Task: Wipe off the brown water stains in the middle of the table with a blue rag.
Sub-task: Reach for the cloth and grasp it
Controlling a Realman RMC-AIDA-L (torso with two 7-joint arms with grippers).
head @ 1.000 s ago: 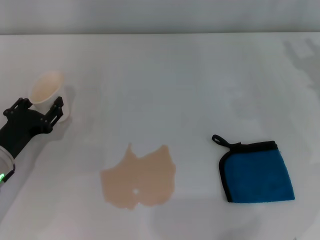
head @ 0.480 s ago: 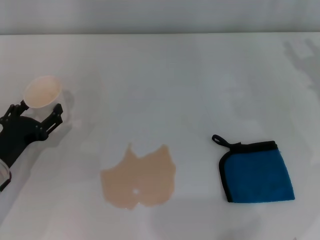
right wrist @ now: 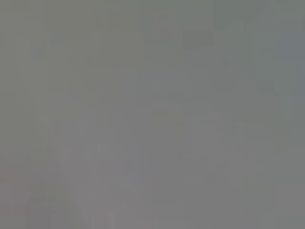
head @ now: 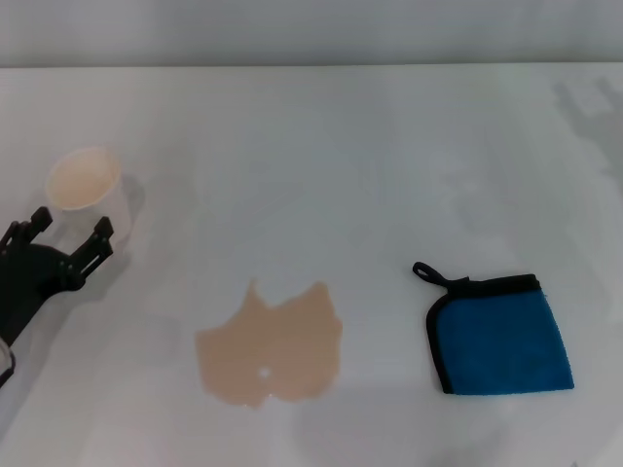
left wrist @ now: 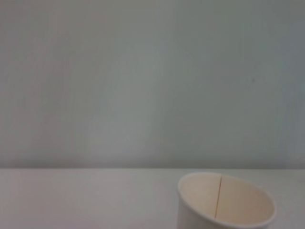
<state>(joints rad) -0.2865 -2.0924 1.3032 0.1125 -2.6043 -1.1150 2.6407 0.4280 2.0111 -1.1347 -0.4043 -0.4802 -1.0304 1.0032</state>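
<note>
White counter (head: 321, 146), smooth and plain, fills the head view; largest item first. Brown water stains (head: 271, 345): one flat tan puddle with a lobed outline and a tiny white dot, lying near the counter's front edge, slightly to the robot's left of centre. Blue rag (head: 501, 334): squarish, black trim, small black loop at its far-left corner, lying flat to the robot's right of the puddle, apart from it, untouched. Paper cup (head: 88, 190): white, beige inside, upright at far left; also seen close in the left wrist view (left wrist: 226, 202). Left gripper (head: 63, 243): fingers released and spread, empty, just in front of the cup, apparently not touching it. Right gripper: not in view; the right wrist view shows only flat grey, so nothing can be read from it. Judgement: wiping not yet begun; step in hand is backing the left gripper away from the cup. The right arm is the natural choice, the rag being on its side. To do it well: descend on the rag's middle or a trimmed edge, pinch enough cloth to keep it from slipping, then drag it flat across the whole puddle with light downward pressure. Risk: bunched cloth leaving lobes unwiped.
</note>
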